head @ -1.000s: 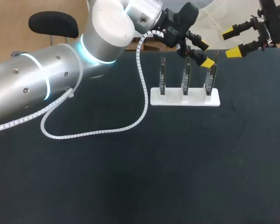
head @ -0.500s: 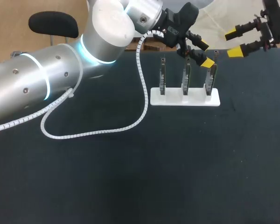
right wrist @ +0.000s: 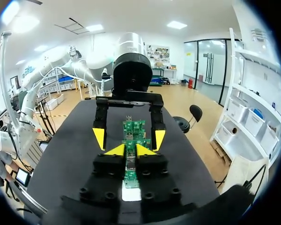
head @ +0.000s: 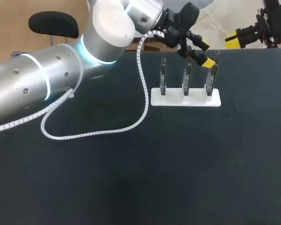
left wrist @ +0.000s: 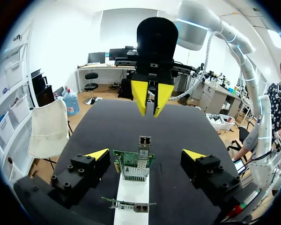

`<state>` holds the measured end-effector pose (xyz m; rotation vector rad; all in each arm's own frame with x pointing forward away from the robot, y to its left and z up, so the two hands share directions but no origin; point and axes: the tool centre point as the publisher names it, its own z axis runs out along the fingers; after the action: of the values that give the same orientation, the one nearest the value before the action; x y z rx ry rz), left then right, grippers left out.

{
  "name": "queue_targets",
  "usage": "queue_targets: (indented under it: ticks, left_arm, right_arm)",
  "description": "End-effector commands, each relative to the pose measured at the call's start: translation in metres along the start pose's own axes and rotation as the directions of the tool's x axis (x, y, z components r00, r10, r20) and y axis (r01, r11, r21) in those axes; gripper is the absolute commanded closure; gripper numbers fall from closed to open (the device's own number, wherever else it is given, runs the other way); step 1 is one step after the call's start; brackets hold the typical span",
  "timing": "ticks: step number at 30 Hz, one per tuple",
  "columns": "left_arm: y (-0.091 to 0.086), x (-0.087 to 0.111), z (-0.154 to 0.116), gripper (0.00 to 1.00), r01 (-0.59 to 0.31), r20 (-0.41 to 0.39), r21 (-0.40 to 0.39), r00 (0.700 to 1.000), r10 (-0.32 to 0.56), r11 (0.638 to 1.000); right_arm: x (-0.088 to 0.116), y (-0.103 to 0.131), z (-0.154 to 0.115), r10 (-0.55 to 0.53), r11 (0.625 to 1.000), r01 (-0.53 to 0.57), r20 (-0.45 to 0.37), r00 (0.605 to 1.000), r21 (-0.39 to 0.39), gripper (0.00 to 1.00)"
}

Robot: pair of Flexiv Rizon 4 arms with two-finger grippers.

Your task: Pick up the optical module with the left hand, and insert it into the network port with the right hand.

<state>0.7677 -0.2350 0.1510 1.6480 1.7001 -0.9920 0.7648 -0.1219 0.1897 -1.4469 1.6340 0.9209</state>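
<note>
My left arm (head: 61, 70) comes in from the left side. The left gripper (head: 205, 54) hangs over the right end of a row of three cards, which stand in the white holder (head: 173, 100) on the bench (head: 131, 178). Its fingers (left wrist: 97, 155) are wide apart, one on each side of a card (left wrist: 133, 167), and they touch nothing. I judge the optical module (left wrist: 144, 141) to be the small metal piece that stands upright on the top edge of this card. It is midway between the two fingers and a little ahead of them.

The step in hand is the grasp with the left hand, and it is not yet done. To do it well, I think the fingers should go forward until the pads are level with the module's body, not with the green board under it. They should then close slowly, so that both pads meet the module together. The pull should follow the module's own axis, because a sideways pull could tilt the card or drag the light holder.

The right gripper (left wrist: 150, 110) hangs farther ahead of the left fingers, well apart from the module. Its own fingers are drawn together on nothing, and they must open before it can take the module.
</note>
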Motion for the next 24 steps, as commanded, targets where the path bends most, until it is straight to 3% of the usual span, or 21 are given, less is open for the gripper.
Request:
queue_targets:
  ticks: [1,24]
  left_arm:
    - [-0.002,0.001,0.0,0.0,-0.002,0.004,-0.005,1.0,0.002,1.0]
    - [-0.002,0.001,0.0,0.0,-0.002,0.004,-0.005,1.0,0.002,1.0]
  right_arm:
    - [-0.003,-0.004,0.007,-0.007,1.0,0.007,0.003,1.0,-0.01,1.0]
    - [0.002,-0.008,0.021,0.003,0.999,-0.003,-0.008,1.0,-0.049,1.0]
